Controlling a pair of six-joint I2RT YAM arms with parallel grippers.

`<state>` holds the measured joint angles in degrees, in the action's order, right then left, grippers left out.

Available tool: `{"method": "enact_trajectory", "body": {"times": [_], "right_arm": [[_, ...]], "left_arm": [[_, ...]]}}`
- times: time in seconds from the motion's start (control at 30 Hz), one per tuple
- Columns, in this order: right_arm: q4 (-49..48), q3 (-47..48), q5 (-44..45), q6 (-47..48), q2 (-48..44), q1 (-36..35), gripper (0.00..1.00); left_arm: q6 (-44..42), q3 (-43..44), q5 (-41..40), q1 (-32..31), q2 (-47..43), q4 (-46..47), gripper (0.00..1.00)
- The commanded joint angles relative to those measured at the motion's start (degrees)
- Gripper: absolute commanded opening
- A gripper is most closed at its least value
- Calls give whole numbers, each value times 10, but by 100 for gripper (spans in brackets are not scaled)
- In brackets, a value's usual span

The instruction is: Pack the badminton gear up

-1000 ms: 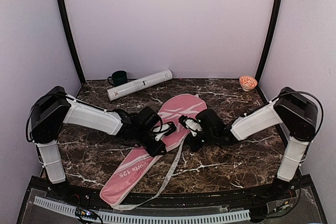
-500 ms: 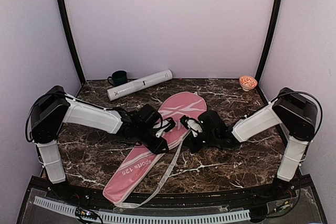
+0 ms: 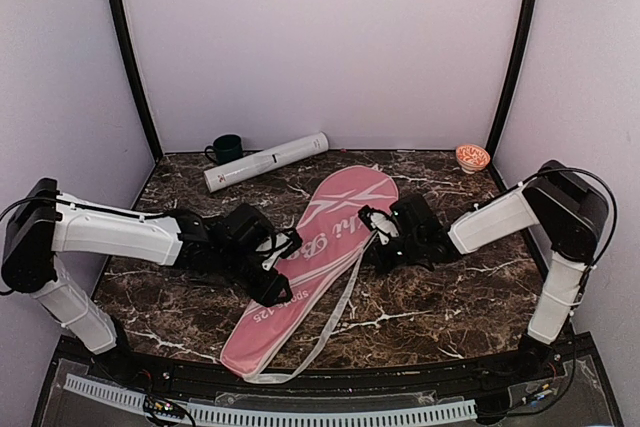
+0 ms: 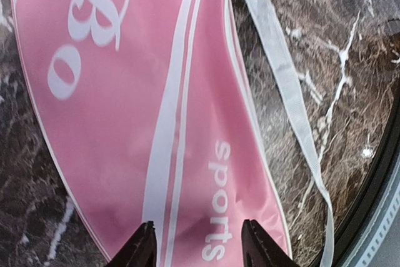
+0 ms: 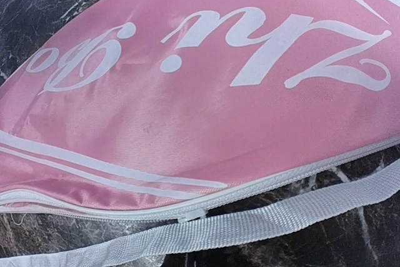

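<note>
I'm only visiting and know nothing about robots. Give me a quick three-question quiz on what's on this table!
1. Fill in: the white lettering near the narrow end of the pink racket bag reads "____".
2. True or false: the orange patterned bowl sits at the far right corner of the marble table.
3. What lies nearest the dark green mug? A) the long white tube B) the orange patterned bowl C) the pink racket bag
Key: 1 sports; 2 true; 3 A.

Soft, even light, faint shadows, mild sheen on the pink bag (image 5: 187,129)
</note>
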<state>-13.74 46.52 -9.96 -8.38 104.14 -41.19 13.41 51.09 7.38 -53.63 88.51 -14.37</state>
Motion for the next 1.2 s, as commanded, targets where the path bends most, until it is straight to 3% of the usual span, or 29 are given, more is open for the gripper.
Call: {"method": "enact_trajectory", "body": {"times": [0.0, 0.07, 0.27, 0.47, 0.57, 0.7, 0.73, 0.93, 1.17], "right_arm": [[17, 9, -22, 14, -2, 4, 0], [10, 2, -31, 10, -4, 0, 0], [2, -18, -38, 1, -15, -34, 0], [-61, -70, -54, -55, -28, -101, 0], [-92, -93, -55, -77, -26, -108, 0], [-83, -100, -39, -70, -24, -106, 0], [-82, -100, -39, -69, -24, -105, 0], [-91, -105, -43, -74, -35, -102, 0], [-109, -112, -52, -86, -39, -102, 0]], "left_arm": [[28, -30, -15, -19, 5, -34, 47], [39, -33, -14, -29, 22, -22, 42], [99, -18, -13, -39, 92, 22, 11], [144, -4, -21, -37, 121, 44, 2], [139, -5, -25, -38, 103, 59, 9], [90, -15, -48, -69, 21, 88, 35], [76, -11, -57, -81, 10, 83, 37], [89, -12, -58, -152, 13, 74, 39], [134, 33, -56, -213, 105, 106, 39]]}}
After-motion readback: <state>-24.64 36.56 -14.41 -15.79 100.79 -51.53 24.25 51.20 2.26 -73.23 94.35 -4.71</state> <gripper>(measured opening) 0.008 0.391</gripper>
